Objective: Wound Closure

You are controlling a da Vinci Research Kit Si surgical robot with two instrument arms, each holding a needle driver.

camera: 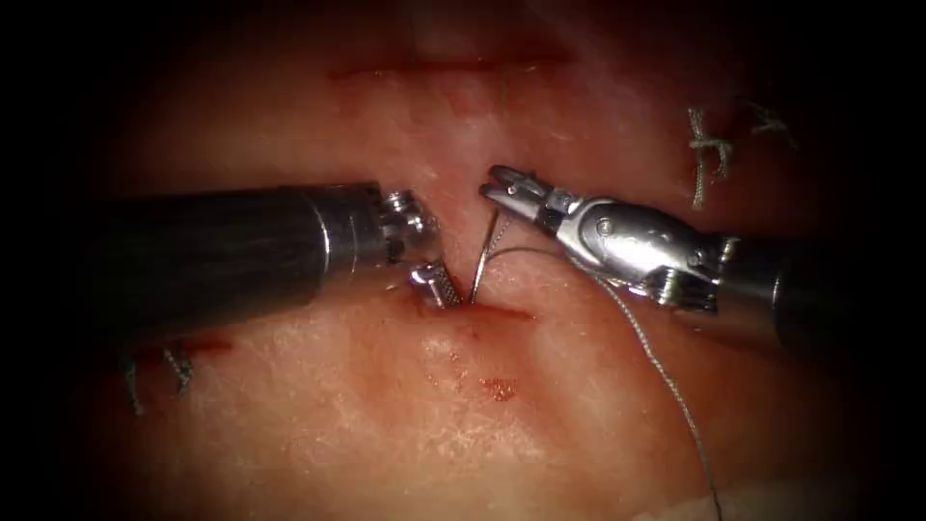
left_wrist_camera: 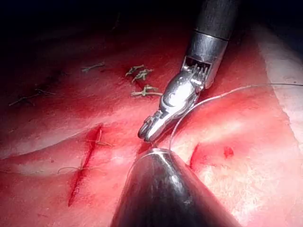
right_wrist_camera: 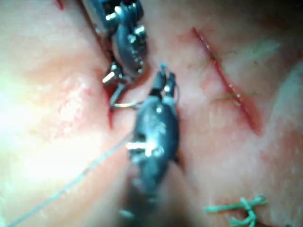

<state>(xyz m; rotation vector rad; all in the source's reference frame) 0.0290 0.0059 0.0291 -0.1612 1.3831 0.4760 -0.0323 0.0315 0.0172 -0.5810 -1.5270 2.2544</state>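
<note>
Roughly by size: tissue (camera: 598,405), pale and wet, with a short cut (camera: 482,311) at its middle.

Left tool (camera: 436,286): tip down at the cut's left end, pressing the tissue; whether its jaws grip anything cannot be told.

Right tool (camera: 503,185): jaws slightly parted, holding nothing, just above the needle.

Thread (camera: 666,371): trails from the needle toward the lower right.

Needle (camera: 485,260): one end in the tissue at the cut, long axis rising steeply toward the right tool.
</note>
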